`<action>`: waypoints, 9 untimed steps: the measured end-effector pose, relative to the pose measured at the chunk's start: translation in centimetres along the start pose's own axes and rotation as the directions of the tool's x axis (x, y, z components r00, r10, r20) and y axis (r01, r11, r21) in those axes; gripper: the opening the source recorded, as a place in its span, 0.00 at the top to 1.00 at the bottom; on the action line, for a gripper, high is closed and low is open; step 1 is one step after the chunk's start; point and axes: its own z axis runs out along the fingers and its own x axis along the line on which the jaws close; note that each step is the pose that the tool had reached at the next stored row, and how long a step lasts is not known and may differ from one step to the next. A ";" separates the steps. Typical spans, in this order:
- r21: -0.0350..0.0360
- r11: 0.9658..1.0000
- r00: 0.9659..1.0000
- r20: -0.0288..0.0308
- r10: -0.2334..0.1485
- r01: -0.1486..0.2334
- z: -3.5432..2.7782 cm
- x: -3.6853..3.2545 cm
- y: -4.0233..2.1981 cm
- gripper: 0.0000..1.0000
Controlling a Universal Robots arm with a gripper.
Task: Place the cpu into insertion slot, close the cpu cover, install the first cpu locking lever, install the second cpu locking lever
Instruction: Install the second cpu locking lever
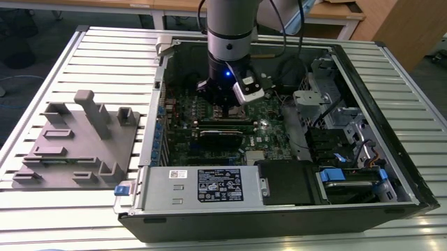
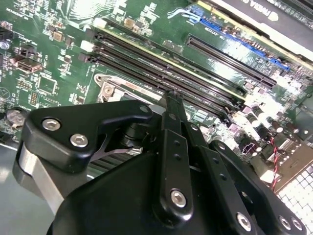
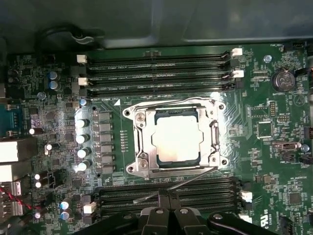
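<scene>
Inside the computer case (image 1: pixel 391 172), over the green board (image 3: pixel 274 161), my gripper (image 3: pixel 167 195), fingers together and empty, presses a thin locking lever (image 3: pixel 181 183) beside the cover (image 3: pixel 142 147) closed over the seated cpu (image 3: pixel 175 141); push it steadily, I'd say.

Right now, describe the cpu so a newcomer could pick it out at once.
Look inside the open computer case at the green motherboard. Between its two banks of long black memory slots sits a square metal cpu cover. The cpu is the flat, dull silver square showing through that frame's cut-out.
</scene>
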 end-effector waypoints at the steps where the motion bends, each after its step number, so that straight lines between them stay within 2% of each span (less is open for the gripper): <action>1: 0.000 1.000 1.000 0.000 0.000 0.000 0.05 0.04 -0.02 0.90; 9: 0.000 1.000 1.000 0.000 0.000 0.000 0.47 0.32 -0.15 0.90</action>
